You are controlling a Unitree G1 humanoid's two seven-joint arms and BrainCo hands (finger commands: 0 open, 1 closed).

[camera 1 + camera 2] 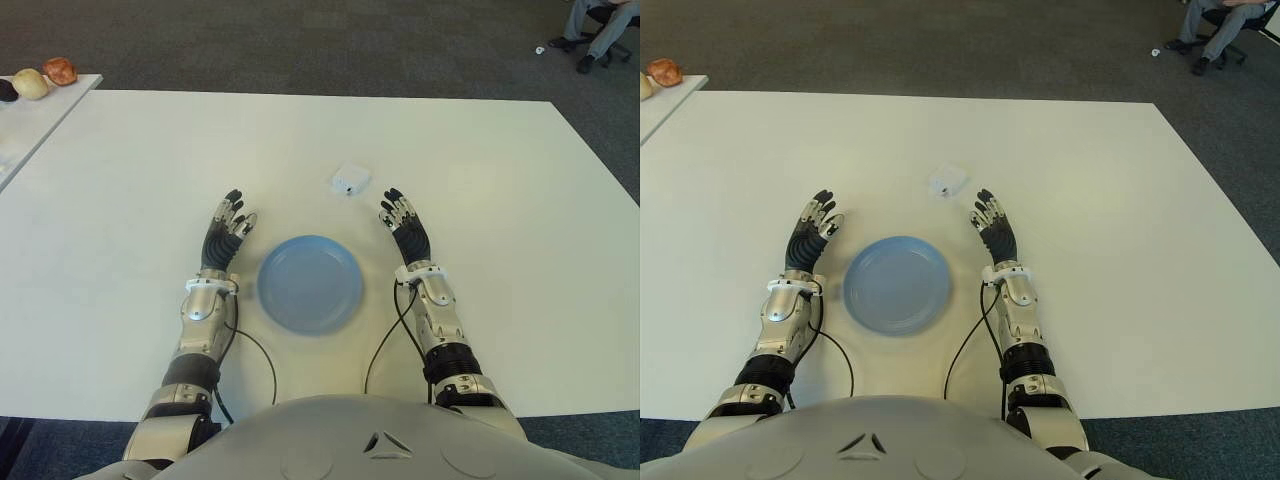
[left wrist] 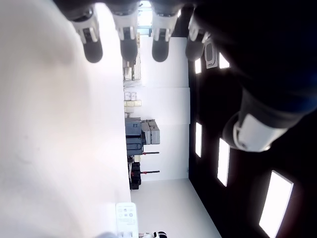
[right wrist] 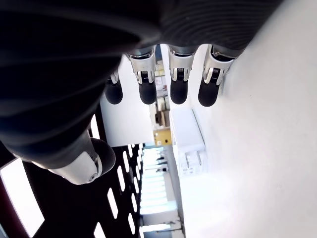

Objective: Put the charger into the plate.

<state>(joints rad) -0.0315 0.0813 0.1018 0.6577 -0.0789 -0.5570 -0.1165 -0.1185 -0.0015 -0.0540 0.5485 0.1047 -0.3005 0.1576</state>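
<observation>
So nothing is grabbed yet. The charger (image 1: 350,181) sits on the white tabletop (image 1: 130,170), just past the fingertips of the right robot hand (image 1: 405,232) and a bit toward the left robot hand (image 1: 226,235). The blue plate (image 1: 310,283) lies between the two hands, closer to the robot than the charger, and it has nothing in it.

My worry from here: the charger is a small, smooth block with its prongs (image 3: 190,159) sticking out flat along the table. A flat approach could just push it further away instead of getting fingers around it, and a grip on the prongs would probably slip. Dragging it back could also bump the plate rim and shove the plate.

Both hands point forward, palms facing each other, low over the tabletop, fingers stretched out and loose, holding nothing. The right wrist view shows the charger straight ahead of those fingers, not touching.
</observation>
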